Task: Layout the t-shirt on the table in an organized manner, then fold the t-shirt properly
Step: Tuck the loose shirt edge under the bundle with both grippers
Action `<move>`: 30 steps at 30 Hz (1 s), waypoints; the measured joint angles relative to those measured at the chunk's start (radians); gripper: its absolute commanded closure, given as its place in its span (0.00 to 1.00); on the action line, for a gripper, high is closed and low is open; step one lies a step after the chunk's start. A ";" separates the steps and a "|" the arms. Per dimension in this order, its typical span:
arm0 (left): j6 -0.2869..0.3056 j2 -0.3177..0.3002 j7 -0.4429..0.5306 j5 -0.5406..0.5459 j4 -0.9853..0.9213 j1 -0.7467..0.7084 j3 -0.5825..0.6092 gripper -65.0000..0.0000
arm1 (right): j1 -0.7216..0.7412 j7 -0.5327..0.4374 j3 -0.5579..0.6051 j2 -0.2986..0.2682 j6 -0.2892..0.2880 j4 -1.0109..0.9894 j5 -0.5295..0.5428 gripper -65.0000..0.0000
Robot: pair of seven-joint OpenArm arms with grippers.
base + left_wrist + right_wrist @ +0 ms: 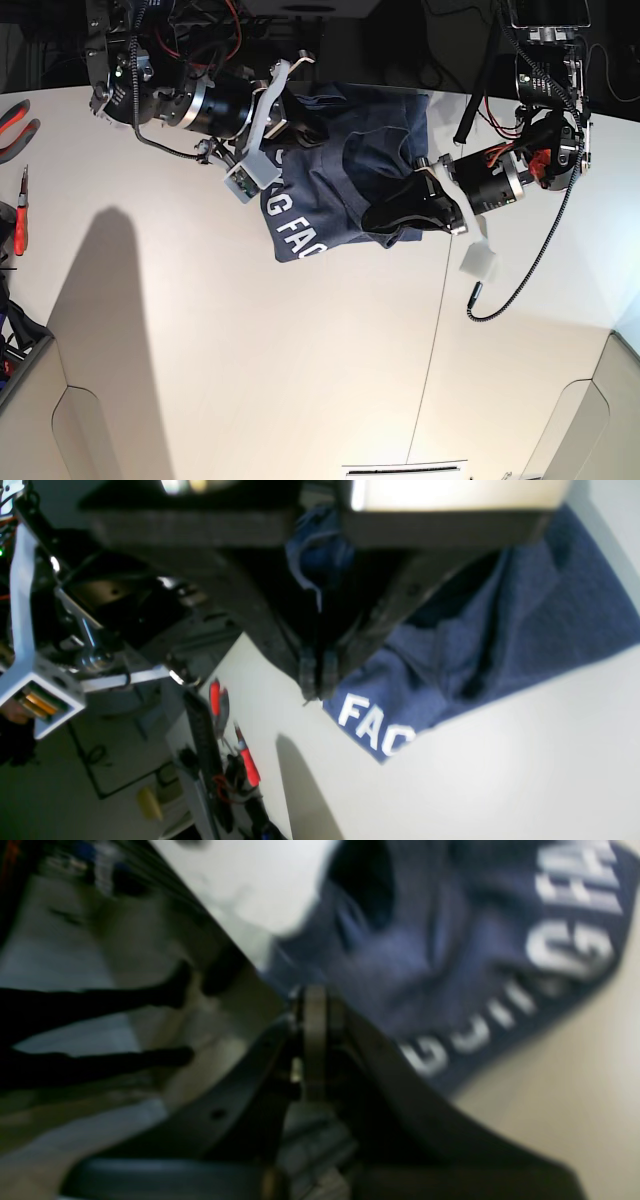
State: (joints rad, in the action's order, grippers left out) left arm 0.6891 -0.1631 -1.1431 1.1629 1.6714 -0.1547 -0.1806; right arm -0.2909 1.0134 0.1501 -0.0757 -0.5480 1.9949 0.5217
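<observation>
The navy t-shirt (pixel 340 190) lies bunched near the far edge of the white table (pixel 300 350), with white letters showing on its lower left part. My right gripper (pixel 303 128) is shut at the shirt's upper left. In the right wrist view its tips (pixel 312 1000) are above the fabric edge (pixel 400 965), pinching nothing. My left gripper (pixel 375 218) is shut at the shirt's right side. In the left wrist view its tips (pixel 315 682) meet beside the lettered corner (pixel 370 725), and a fold of blue fabric (pixel 320 560) sits between its fingers.
Red-handled pliers (pixel 15 115) and a screwdriver (pixel 20 225) lie at the table's left edge; the red handles (pixel 247 762) also show in the left wrist view. A thin dark seam (pixel 430 330) crosses the table. A white block on a cable (pixel 478 262) hangs below the left arm.
</observation>
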 measured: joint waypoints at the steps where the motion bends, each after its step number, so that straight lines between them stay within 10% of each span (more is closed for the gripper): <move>1: 0.000 0.000 0.000 0.000 -0.015 0.002 0.005 1.00 | -0.016 -0.028 0.000 0.000 0.013 -0.001 -0.043 1.00; 12: 0.000 0.000 0.006 -0.014 -0.241 0.130 0.087 1.00 | -0.080 -0.183 0.000 0.001 0.103 -0.117 -0.222 1.00; 30: -0.014 -0.108 0.280 -0.550 -0.280 0.145 0.084 1.00 | -0.064 -0.151 0.000 0.001 0.126 -0.209 -0.239 1.00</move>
State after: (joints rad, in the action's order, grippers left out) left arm 0.6754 -0.2714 -0.8627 0.6132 1.3911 -0.0101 -0.0971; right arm -0.3553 0.8619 0.1501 -0.0750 -0.4217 1.7863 0.2829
